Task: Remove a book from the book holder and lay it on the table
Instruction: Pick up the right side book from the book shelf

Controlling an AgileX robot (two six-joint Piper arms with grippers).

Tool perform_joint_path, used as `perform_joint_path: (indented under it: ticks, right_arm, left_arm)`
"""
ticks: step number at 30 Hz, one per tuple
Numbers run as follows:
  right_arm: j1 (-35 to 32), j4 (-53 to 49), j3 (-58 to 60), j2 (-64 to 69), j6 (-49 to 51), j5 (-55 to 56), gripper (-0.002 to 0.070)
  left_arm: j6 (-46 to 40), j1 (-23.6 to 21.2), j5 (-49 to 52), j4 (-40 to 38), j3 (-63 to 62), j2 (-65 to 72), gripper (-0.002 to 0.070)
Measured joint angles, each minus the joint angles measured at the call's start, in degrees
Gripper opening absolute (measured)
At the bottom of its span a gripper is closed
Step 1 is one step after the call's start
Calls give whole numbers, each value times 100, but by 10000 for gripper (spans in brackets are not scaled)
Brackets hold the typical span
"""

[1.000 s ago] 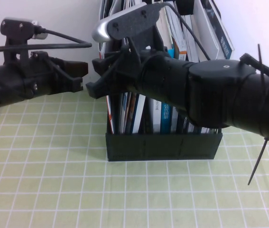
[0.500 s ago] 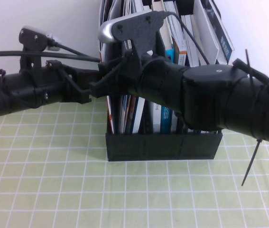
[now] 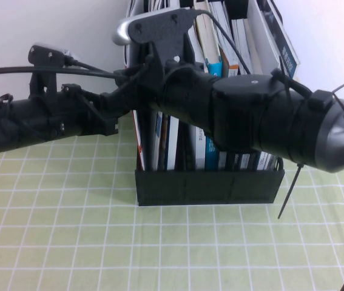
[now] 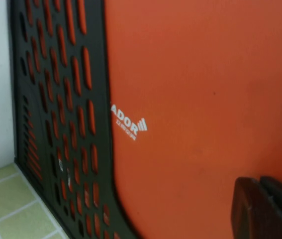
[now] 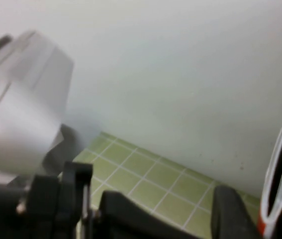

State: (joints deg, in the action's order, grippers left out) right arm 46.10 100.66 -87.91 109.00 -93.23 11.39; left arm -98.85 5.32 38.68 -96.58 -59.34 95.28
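The black book holder (image 3: pixel 208 187) stands mid-table, full of upright books. The book is the leftmost one; its orange-red edge (image 3: pixel 136 130) shows in the high view and its orange cover (image 4: pixel 205 99) fills the left wrist view, beside the holder's slotted side wall (image 4: pixel 56 99). My left gripper (image 3: pixel 118 112) is at the holder's left side, its fingers (image 4: pixel 259 185) shut together against the orange cover. My right gripper (image 3: pixel 129 82) reaches across to the book's upper part. It is open (image 5: pixel 260 214), with one finger (image 5: pixel 229 214) beside the book's white, red-tipped edge (image 5: pixel 280 164).
The pale green checked table (image 3: pixel 68 242) spreads in front of and left of the holder. A white wall stands right behind the holder. Blue- and black-spined books (image 3: pixel 220 151) fill the rest of the holder. The right arm's bulk (image 3: pixel 269 121) hangs across the books.
My left arm has moved right, up to the holder's left side. My right gripper has shifted along the leftmost book's top part.
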Motion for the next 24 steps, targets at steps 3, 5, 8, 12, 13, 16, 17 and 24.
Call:
perform_joint_path:
  ticks: [3, 5, 8, 12, 13, 16, 17, 24]
  right_arm:
    - [-57, 0, -73, 35, 48, 0, 218]
    - [-70, 0, -100, 57, 71, 16, 218]
    - [-70, 0, -135, 104, 71, 20, 195]
    - [-75, 0, -173, 127, 29, 20, 60]
    - [-84, 0, -173, 127, 19, 20, 45]
    - [-102, 0, -173, 102, 5, 10, 20]
    - [-112, 0, -173, 77, 6, 10, 18]
    - [-135, 4, -129, -604, -173, -198, 15]
  left_arm:
    - [-33, 0, 30, 0, 0, 0, -1]
    - [-102, 0, 53, -12, 0, 0, -1]
    - [-138, 0, 61, -12, 0, 0, -1]
    - [-148, 0, 61, -12, 0, 0, -1]
    - [-148, 0, 74, -12, 0, 0, -1]
    - [-153, -10, 141, -12, 0, -11, -1]
    - [-139, -27, 196, -12, 0, -22, -1]
    - [423, -709, 662, -1, 0, -568, -1]
